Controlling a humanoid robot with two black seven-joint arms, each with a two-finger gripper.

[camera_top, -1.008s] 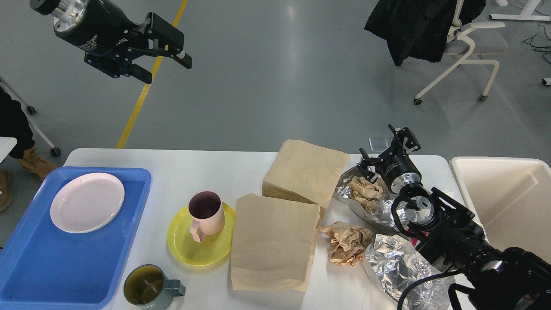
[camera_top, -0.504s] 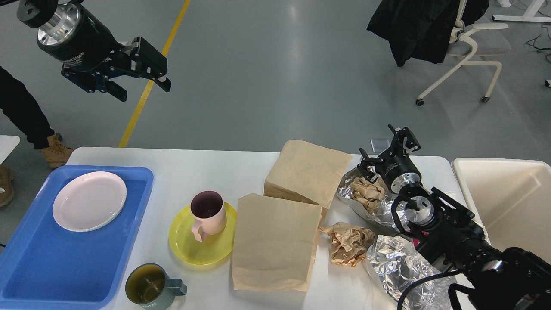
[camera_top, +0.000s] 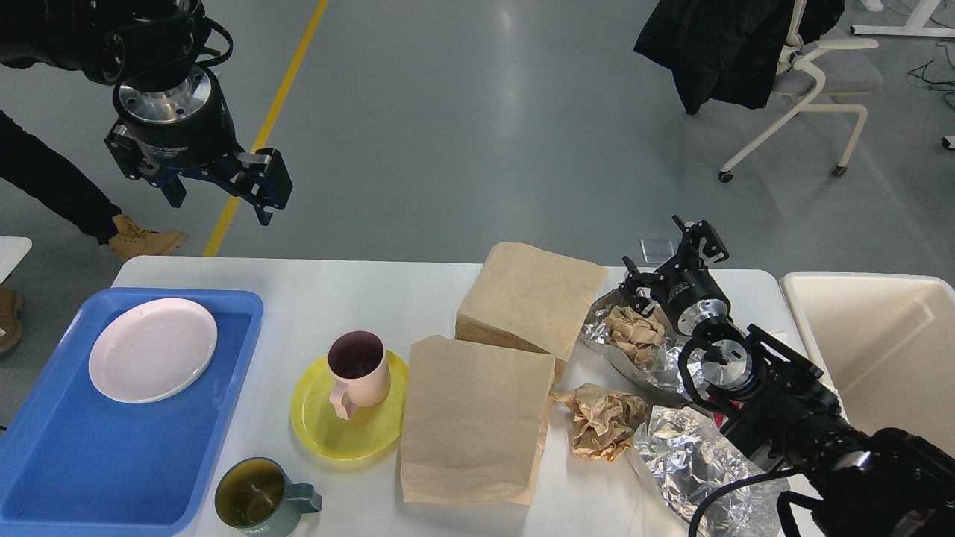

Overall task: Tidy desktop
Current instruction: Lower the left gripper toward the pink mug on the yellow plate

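Two brown paper bags [camera_top: 477,418], two plates and two mugs lie on the desktop [camera_top: 373,294]. Left gripper [camera_top: 221,200], lettered "Gripper", hangs spread and empty; right gripper [camera_top: 671,257] likewise open, empty.

Bare worktop [camera_top: 358,291] lies along the far edge, between the blue tray [camera_top: 45,462] and the far paper bag [camera_top: 531,298]. Pink mug [camera_top: 359,371] on yellow plate [camera_top: 328,429], near paper bag [camera_top: 474,421], crumpled paper [camera_top: 603,423] and foil [camera_top: 690,462] crowd the centre and right. Narrow lanes separate tray, plate and green mug [camera_top: 257,501].
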